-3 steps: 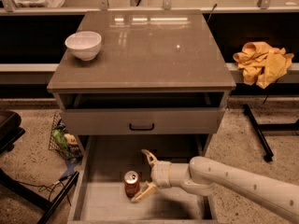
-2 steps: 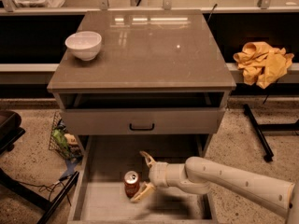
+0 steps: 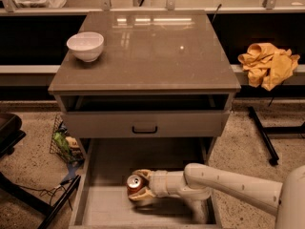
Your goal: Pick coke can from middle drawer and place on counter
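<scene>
The coke can (image 3: 135, 182) is inside the middle drawer (image 3: 108, 207), which is pulled far out at the bottom of the cabinet. The can stands on the pale floor of the drawer, a little left of the centre, and its silver top faces up toward the camera.

The hand (image 3: 135, 185) is in the same drawer and reaches the can from the right side. One finger lies behind the can and the other finger in front of it, so the can is between them. Both fingers seem to press on the can, but the shadow there makes the contact not fully sure. The white arm (image 3: 228, 185) goes from the hand to the right lower corner of the view.

Above the middle drawer, another drawer with a small black handle (image 3: 144, 129) is open only a little. The glossy desk (image 3: 157, 56) on top reflects the lights. A white bowl (image 3: 85, 46) stands near its left back corner, well apart from the can. A yellow cloth (image 3: 268, 63) lies on the ledge to the right of the cabinet.
</scene>
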Motion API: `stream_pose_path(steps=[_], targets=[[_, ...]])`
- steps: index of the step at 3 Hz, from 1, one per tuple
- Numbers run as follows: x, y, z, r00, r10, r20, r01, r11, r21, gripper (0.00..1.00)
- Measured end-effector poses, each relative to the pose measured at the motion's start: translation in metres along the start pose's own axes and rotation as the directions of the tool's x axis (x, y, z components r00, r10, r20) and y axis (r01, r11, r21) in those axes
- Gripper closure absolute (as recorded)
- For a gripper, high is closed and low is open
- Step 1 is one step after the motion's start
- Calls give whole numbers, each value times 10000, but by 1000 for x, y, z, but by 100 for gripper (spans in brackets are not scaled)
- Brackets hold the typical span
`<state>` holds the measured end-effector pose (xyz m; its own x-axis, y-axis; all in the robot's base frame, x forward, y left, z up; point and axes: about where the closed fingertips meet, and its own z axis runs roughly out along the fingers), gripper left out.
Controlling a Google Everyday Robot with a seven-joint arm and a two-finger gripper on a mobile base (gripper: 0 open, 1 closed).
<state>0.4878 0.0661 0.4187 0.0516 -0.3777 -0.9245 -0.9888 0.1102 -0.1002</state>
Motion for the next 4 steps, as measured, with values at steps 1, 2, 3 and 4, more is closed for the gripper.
stream_pose_path(steps=[1,2,3,4], targets=[[-1,1,2,10000,-1,14,1,10000,-32,62],[-1,2,3,10000,-2,31,2,10000,-63,86],[-2,3,5,10000,-2,47,3,10000,-91,100],[-31,-3,-4,9995,25,316,-18,9997,-225,100]])
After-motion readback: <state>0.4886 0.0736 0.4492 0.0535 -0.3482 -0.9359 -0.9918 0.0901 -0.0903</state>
